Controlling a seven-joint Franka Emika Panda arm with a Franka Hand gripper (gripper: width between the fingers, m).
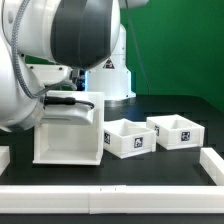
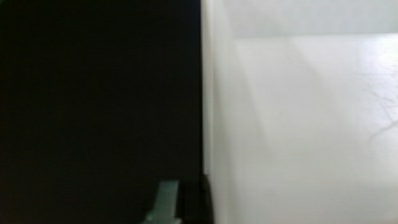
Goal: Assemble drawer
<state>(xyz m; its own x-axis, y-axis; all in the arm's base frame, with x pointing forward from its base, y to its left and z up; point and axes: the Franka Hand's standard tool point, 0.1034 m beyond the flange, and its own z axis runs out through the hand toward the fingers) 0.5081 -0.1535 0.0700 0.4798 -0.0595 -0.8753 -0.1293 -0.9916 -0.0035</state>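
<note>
1. While the arm [image 1: 60,40] hangs low over the left part of the worktop [image 1: 150,172], it hides its own working end from the exterior view. The wrist view shows only a greenish sliver of the gripper [image 2: 171,205] beside a pale wall edge. I cannot tell whether it is apart, together or clamped on anything.
2. The drawer lies in three pieces. The cube-shaped shell [image 1: 68,135] stands upright on the exterior view's left, directly under the arm, with its open face toward the near side. The left tray [image 1: 128,139] sits just beside the shell's right wall. The right tray [image 1: 176,131] sits just beside that one, slightly farther back. Both trays are outside the shell, so I judge the assembly hardly begun.
3. First risk: the arm is right at the shell's top edge. An off-centre push on that thin wall could tip the light shell or skid it toward the near border bar [image 1: 110,192].
4. Second risk: a sideways shove would knock the shell into the left tray, turning the tray and spoiling any later line-up.
5. Third risk: if the gripper holds the wall with only a shallow bite, the smooth plastic may slip out as it lifts.
</note>
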